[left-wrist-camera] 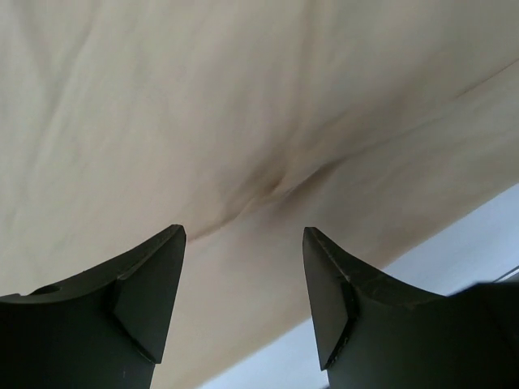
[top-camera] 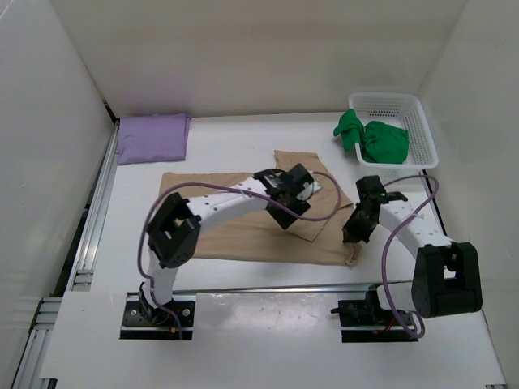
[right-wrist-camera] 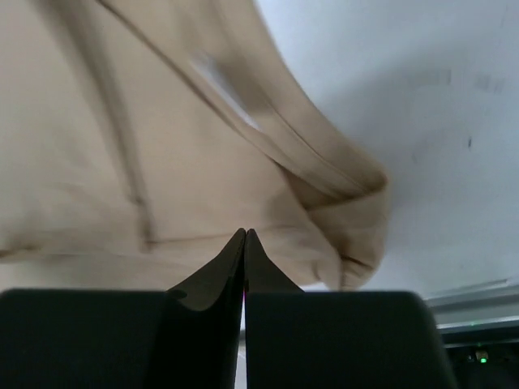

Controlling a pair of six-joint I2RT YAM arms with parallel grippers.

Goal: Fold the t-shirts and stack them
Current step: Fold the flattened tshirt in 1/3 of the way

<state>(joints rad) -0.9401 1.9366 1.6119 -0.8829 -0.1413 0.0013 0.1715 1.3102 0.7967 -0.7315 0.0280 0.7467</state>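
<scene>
Much of the tan shirt can't be seen

From above, the left arm (top-camera: 227, 201) lies across the tan shirt (top-camera: 235, 239) and covers its middle. The left wrist view catches only a creased patch, cut off at the top and both sides. The right wrist view is smeared, with cloth running off its left and top edges. The green shirt (top-camera: 385, 142) sits bunched in the basket (top-camera: 388, 99), its shape lost in folds.

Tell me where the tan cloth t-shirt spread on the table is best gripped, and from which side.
Grip the tan cloth t-shirt at its rumpled near-right corner, coming from the right edge with the right tool. Spread flat on the white table, its middle offers little to pinch; that corner bunches up off the surface, probably giving the fingers a fold to close on.
</scene>
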